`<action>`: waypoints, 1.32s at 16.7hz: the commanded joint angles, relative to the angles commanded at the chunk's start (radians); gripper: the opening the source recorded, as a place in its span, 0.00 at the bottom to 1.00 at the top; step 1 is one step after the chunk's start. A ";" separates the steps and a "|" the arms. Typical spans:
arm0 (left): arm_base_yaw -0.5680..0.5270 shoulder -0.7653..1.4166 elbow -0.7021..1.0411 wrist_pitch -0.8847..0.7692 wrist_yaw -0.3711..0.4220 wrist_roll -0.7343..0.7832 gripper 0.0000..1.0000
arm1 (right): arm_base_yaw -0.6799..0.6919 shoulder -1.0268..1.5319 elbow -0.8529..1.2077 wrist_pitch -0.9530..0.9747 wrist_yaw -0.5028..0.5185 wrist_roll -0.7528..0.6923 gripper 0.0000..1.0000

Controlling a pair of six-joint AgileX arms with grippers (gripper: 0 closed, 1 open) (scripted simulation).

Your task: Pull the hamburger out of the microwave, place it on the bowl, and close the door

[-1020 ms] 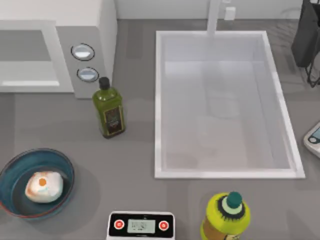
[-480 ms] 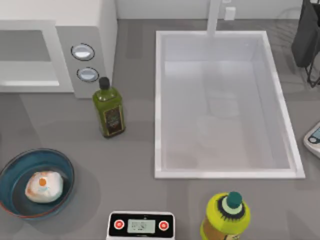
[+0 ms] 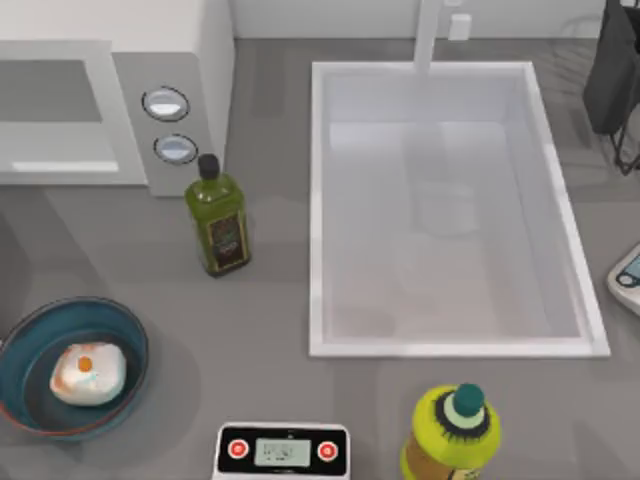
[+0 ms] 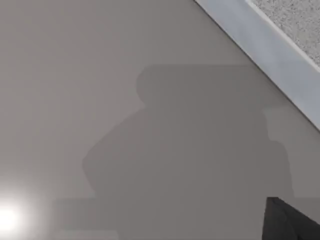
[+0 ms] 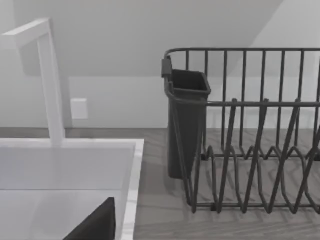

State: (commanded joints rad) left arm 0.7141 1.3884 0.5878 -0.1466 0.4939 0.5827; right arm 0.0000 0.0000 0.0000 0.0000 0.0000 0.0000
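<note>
hamburger (image 3: 88, 373) sits in bowl (image 3: 72, 366) | door (image 4: 280, 47) beside left claw, grip can't tell | risk: glancing push leaves microwave (image 3: 115, 95) ajar

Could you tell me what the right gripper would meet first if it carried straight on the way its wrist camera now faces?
Probably the dark dish rack with its cutlery holder, beyond the corner of the white sink; depth is unclear, so this is a guess.

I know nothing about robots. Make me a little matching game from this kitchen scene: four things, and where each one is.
Things:
1. hamburger
2. olive oil bottle
3. digital scale
4. dish rack

Places:
A. bottom edge of the top view, at the table's front
B. in the blue bowl
C. beside the sink, by the wall
D. in front of the microwave knobs

Pairs: 1-B, 2-D, 3-A, 4-C
</note>
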 joint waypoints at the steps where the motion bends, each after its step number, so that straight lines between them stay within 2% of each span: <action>1: -0.041 -0.039 -0.033 0.012 -0.025 -0.038 0.00 | 0.000 0.000 0.000 0.000 0.000 0.000 1.00; 5: -0.173 -0.163 -0.138 0.049 -0.103 -0.159 0.00 | 0.000 0.000 0.000 0.000 0.000 0.000 1.00; 13: -0.214 -0.178 -0.151 0.051 -0.130 -0.195 0.00 | 0.000 0.000 0.000 0.000 0.000 0.000 1.00; 16: -0.316 -0.205 -0.169 0.054 -0.199 -0.271 0.00 | 0.000 0.000 0.000 0.000 0.000 0.000 1.00; 22: -0.599 -0.298 -0.224 0.061 -0.393 -0.483 0.00 | 0.000 0.000 0.000 0.000 0.000 0.000 1.00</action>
State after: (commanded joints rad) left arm 0.1154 1.0904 0.3640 -0.0859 0.1014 0.0997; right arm 0.0000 0.0000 0.0000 0.0000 0.0000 0.0000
